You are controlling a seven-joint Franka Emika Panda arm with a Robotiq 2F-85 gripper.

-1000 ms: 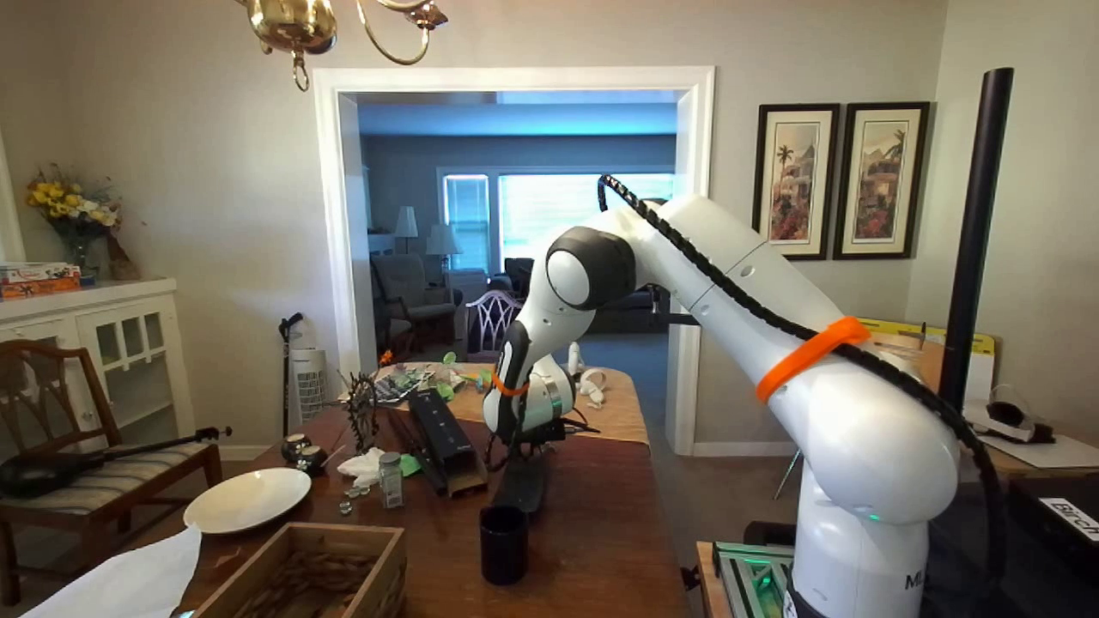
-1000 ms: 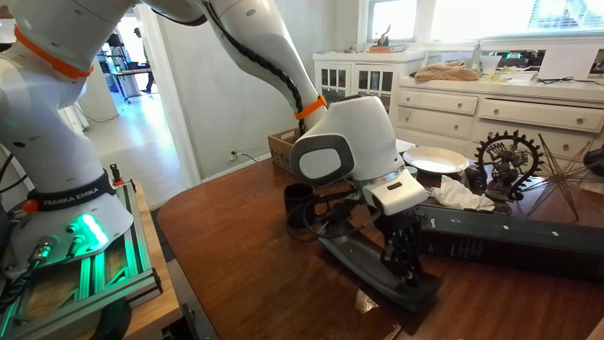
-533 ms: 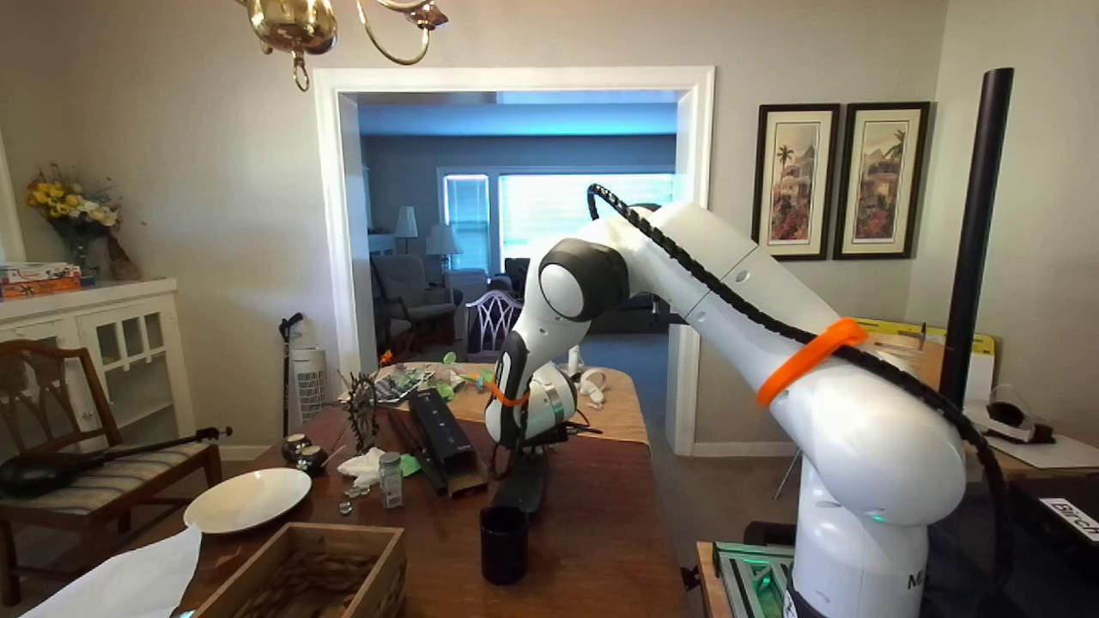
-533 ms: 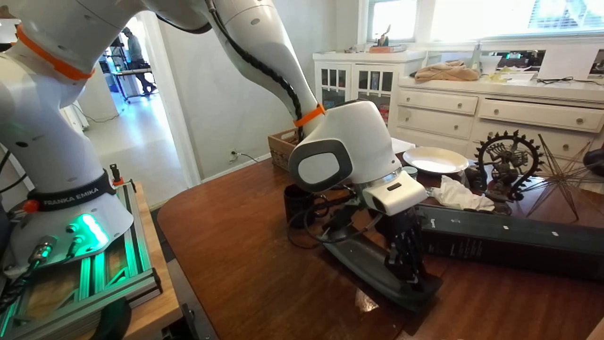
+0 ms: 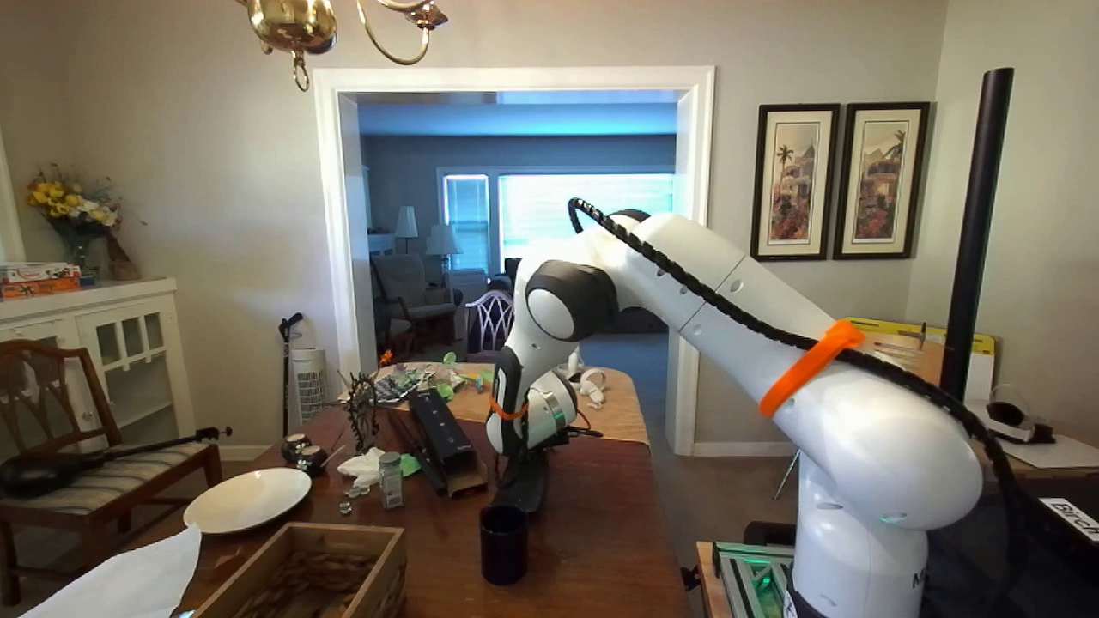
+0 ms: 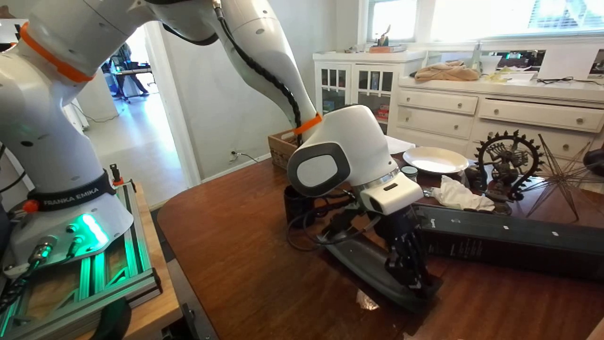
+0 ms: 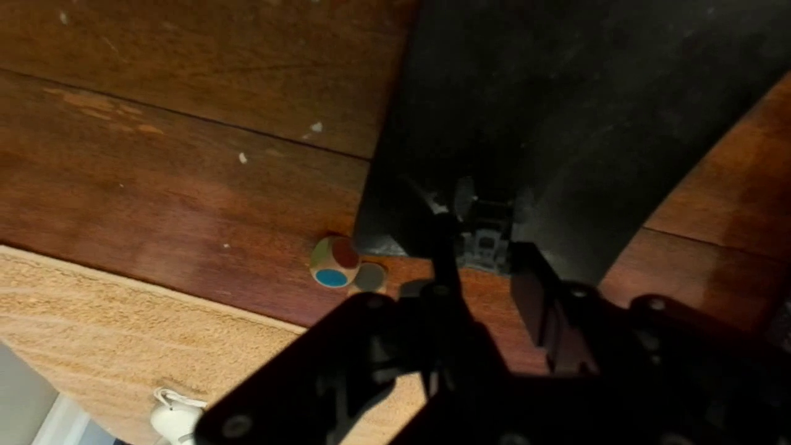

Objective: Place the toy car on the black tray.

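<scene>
A black band (image 6: 71,197) reads "FRANKA EMIKA" (a white label (image 5: 1070,518) reads "Birch").

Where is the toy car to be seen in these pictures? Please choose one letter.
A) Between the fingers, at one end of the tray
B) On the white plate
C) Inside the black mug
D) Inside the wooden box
A, because the wrist view shows the toy car between the fingers, with one end of the tray behind it; whether it touches the tray, I cannot tell.
</scene>
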